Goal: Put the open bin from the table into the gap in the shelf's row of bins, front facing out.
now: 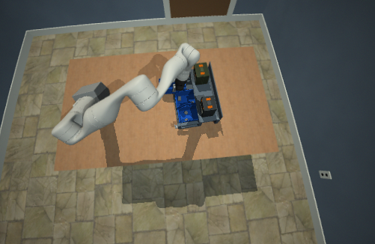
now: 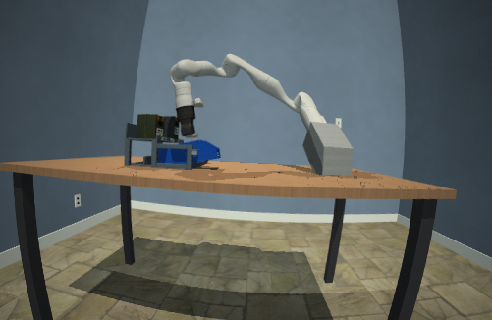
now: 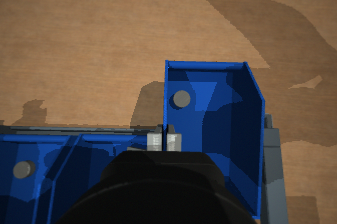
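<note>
The blue open bin (image 3: 215, 115) (image 2: 205, 149) lies low at the shelf (image 1: 217, 106) (image 2: 128, 145), and one end sticks out of the shelf's front towards the arm's base. A grey round part (image 3: 181, 99) lies in it. My gripper (image 3: 165, 133) (image 2: 191, 133) is above the bin and shut on its thin side wall. In the top view the wrist hides the fingers. Another blue bin (image 3: 45, 160) (image 1: 186, 110) with a grey part (image 3: 23, 169) sits beside it in the row.
Two dark green boxes (image 1: 201, 72) (image 1: 210, 105) with orange marks stand on the shelf's top board. A grey shelf post (image 3: 273, 170) is right of the held bin. The arm's grey base block (image 2: 329, 149) (image 1: 90, 92) stands on the wooden table (image 1: 135, 142).
</note>
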You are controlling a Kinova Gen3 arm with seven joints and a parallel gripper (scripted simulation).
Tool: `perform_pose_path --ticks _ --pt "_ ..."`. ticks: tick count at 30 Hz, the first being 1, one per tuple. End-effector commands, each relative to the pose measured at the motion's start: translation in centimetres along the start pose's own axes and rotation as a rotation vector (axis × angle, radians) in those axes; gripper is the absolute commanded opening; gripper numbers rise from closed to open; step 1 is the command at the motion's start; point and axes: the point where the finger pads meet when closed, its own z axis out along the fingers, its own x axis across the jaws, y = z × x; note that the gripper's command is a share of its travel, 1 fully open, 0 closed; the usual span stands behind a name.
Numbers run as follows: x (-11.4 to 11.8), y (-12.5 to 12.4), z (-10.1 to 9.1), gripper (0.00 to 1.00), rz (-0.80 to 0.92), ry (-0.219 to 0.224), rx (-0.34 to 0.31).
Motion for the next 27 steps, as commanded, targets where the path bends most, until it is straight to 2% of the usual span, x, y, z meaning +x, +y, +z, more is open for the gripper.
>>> perform_pose_path --ticks 1,27 --pt "0.06 0.04 -0.19 0.0 0.0 0.002 -0.003" --pt "0.06 0.84 -0.21 0.0 0.0 0.002 -0.022"
